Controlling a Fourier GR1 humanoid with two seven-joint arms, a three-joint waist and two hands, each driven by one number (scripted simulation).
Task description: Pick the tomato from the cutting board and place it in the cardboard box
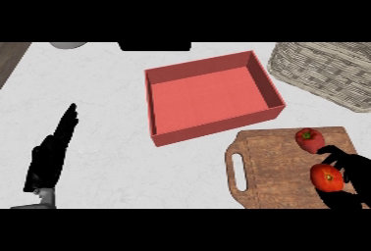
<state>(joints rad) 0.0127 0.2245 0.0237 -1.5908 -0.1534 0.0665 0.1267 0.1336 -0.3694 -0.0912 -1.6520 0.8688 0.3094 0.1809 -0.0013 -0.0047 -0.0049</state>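
1. My landmark is the board (286, 166), a wooden cutting board with a handle slot on its left, lying at the counter's lower right.
2. The tomato (327, 177) sits on the board's right part, near its right edge. It is round, so no long axis matters.
3. My right hand (349, 169) is at the tomato: dark fingers curl round its right side and over its top, and the thumb seems to sit below it. I judge the grasp made, or nearly so.
4. A red pepper (309, 139) lies on the board just above the tomato, close to my fingers.
5. The box (210, 98), red-walled and open, sits up and left of the board, near its top-left corner. That is the way to carry.
6. A basket (326, 73) stands above the board, right of the box.
7. My left hand (51, 152) rests far left of the board, fingers straight and together.
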